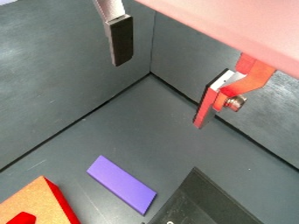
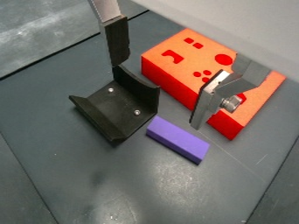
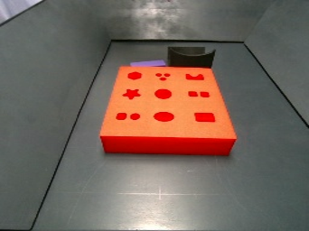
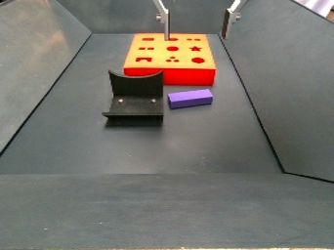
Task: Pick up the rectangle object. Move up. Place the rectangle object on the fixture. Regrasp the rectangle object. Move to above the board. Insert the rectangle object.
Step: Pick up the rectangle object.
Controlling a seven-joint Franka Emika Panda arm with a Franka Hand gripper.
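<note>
Rectangle object (image 4: 190,97), purple, is seen lying flat on the tabletop (image 4: 156,146), at three o'clock of the fixture (image 4: 135,101), untouched beneath the raised, spread, empty hand (image 2: 163,74).

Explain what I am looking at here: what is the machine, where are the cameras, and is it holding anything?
This is a robot arm ending in a two-finger pincer. Two cameras ride on its wrist and look down past the fingers, flat silver plates with dark pads. Two more cameras stand beside the table; in a side view the fingers hang at the far end of the bin, above the board.

On the dark floor lie three things: a red board with cut-out shapes, a purple rectangle block, and a dark L-shaped fixture, part of the rig. The block lies flat between the fixture and the board.

The pincer is open and holds nothing. The block is untouched.
</note>
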